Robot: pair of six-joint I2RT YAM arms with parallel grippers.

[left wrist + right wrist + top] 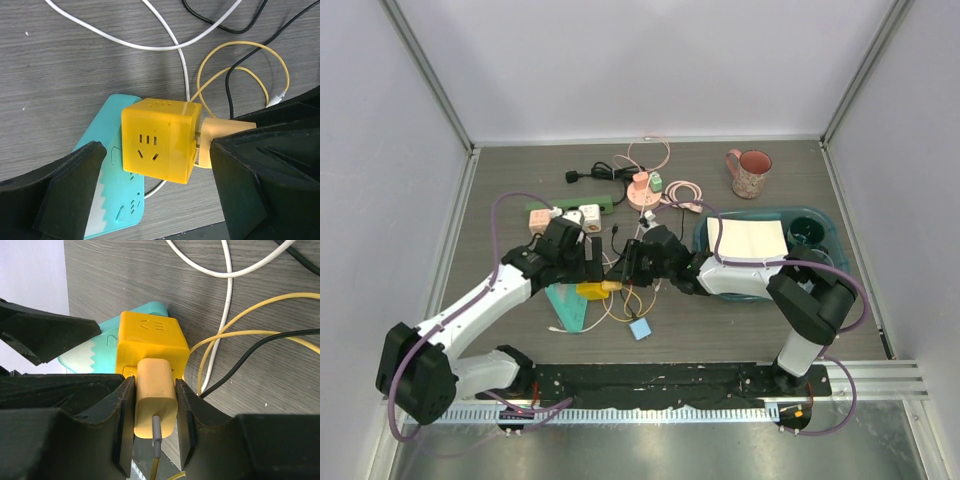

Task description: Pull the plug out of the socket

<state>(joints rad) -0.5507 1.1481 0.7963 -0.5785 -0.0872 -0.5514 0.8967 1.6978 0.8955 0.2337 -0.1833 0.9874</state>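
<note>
A yellow cube socket [590, 291] lies on the table, partly on a flat teal piece [568, 306]. A pale yellow plug [156, 395] with a yellow cable sits in the cube's [149, 337] side. A narrow gap with metal prongs shows between the plug [222, 135] and the cube [160, 142]. My right gripper [156, 405] is shut on the plug, one finger [125, 415] on each flank. My left gripper [157, 165] is open, its fingers [75, 190] standing wide on either side of the cube without touching it. From above, both grippers meet at the cube, left [582, 268] and right [625, 272].
Yellow, white and black cables [630, 300] loop around the cube. A small blue cube [640, 329] lies in front. More socket cubes [565, 215], a green strip and a pink round socket [644, 190] lie behind. A teal tray [820, 250] and a pink mug [750, 172] are at right.
</note>
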